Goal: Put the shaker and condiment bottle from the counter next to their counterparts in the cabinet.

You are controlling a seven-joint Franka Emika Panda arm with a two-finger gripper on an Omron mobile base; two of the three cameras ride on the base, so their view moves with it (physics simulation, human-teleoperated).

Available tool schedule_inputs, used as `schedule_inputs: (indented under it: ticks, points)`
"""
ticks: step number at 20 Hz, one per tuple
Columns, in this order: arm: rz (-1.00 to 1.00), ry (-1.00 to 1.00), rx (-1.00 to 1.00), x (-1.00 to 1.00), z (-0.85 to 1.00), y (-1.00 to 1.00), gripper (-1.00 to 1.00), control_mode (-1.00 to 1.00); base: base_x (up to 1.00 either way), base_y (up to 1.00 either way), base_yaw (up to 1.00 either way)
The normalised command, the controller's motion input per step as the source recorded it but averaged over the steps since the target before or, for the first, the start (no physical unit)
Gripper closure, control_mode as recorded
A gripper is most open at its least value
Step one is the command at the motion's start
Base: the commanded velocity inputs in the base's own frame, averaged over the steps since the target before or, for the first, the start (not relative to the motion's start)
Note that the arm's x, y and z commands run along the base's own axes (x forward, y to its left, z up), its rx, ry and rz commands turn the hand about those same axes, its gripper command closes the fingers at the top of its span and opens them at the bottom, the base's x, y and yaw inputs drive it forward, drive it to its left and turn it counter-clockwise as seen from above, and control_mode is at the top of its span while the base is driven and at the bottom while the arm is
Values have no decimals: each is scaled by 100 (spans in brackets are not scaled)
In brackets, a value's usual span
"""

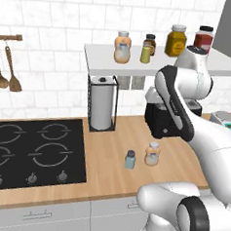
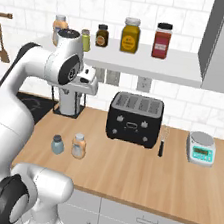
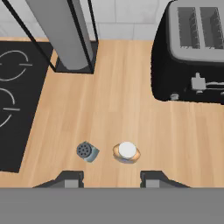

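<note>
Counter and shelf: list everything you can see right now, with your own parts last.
shaker: 1, blue-grey, counter, left of bottle
bottle: 1, peach, counter
shelf bottle: 1, peach, shelf left end
olive shaker: 1, shelf
brown jar: 1, shelf
mustard jar: 1, shelf
red jar: 1, shelf
towel roll: 1, white, black stand
toaster: 1, black
scale: 1, grey-teal
hob: 1, black
spoons: 2, wooden, wall rail
end effector: 1, dark tips, above bottle, holding nothing
</note>
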Motion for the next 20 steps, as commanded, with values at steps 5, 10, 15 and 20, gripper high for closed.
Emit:
schedule_inputs:
  ticks: [5, 10, 15, 20]
  points:
    - [0, 0, -3, -13, -17, 3, -100, -100, 0, 0, 0]
    - [0, -10, -5, -46, -13, 2, -100, -100, 0, 0, 0]
    - [0, -5, -3, -33, -10, 1, -100, -100, 0, 0, 0]
    - [0, -4, 0, -12, -14, 0, -100, -100, 0, 0, 0]
